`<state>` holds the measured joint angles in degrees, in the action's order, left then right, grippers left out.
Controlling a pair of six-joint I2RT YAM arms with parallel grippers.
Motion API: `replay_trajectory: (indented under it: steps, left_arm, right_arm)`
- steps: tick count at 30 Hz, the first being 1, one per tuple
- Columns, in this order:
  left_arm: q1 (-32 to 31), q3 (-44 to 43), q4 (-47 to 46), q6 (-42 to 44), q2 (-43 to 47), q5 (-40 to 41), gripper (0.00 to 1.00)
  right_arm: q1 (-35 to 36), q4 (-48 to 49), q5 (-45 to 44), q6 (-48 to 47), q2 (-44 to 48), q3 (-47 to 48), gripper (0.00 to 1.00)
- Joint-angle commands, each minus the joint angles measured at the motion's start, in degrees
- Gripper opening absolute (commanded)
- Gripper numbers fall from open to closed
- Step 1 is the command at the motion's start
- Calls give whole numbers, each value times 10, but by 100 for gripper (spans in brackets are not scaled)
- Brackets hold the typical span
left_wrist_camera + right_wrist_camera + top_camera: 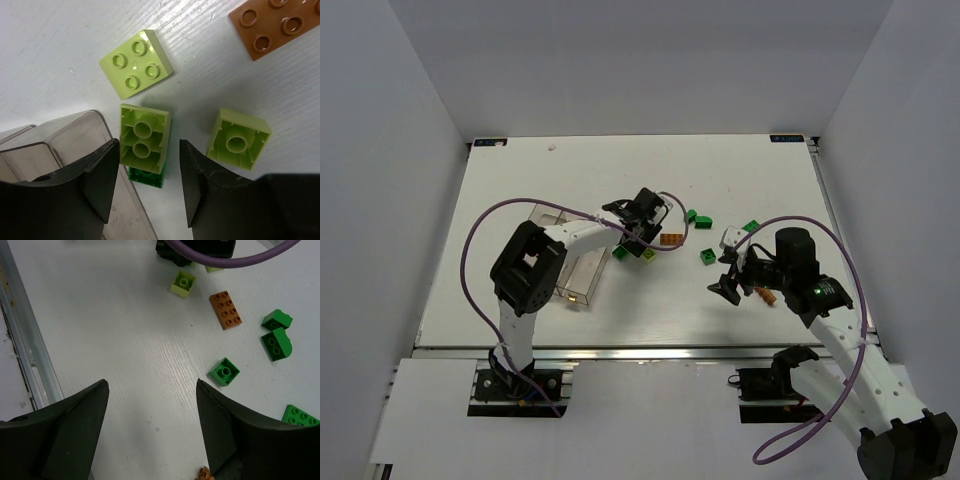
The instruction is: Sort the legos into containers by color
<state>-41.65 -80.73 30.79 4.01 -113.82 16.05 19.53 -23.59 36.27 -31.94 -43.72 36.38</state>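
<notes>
Looks like a pick in hand, early in the sort, with most legos [707, 257] loose on the tabletop [520, 180] and the contents of the containers [582, 278] impossible to make out from above

From the left wrist view: left tool [148, 150] open and gripping nothing, jaws either side of an upturned lime brick [144, 137] lying partly over a dark green brick [146, 176], just beside a clear container wall. Left finger very near the lime brick's edge, touching or not impossible to say; right finger apart from it

Probably calls next for a centred close on the lime brick alone, without dragging the green one beneath or nudging the wall, then a lift across to a bin

Right tool [151, 390] spread wide as well, holding nothing, over bare tabletop, with a green square brick [224, 371] nearest ahead and an orange-brown brick [226, 310] beyond

Clearest from the left wrist: the overlap of lime on green, plus a studded lime brick [136, 67] and a second upturned lime piece [239, 137] close by. Only from the top: both arms together, the containers left of the pile, green bricks scattered between the two tools. Best from the right wrist: the clear run of tabletop between the right tool and its nearest brick
</notes>
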Motion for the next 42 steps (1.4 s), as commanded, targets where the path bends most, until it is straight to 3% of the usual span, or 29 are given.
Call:
replay_trajectory:
  steps: [1,10,25,42]
  left_arm:
    - [3,-8,-5,-5,-12,-9,60]
    - [3,-12,-4,-8,-12,-6,57]
    - [3,1,-24,-14,38,-2,63]
    - [3,-2,-16,-13,25,-1,58]
  right_arm:
    - [2,19,15,0,7,4,76]
    - [2,18,15,-1,7,4,76]
    - [2,18,15,0,4,4,76]
    - [2,19,15,1,5,4,76]
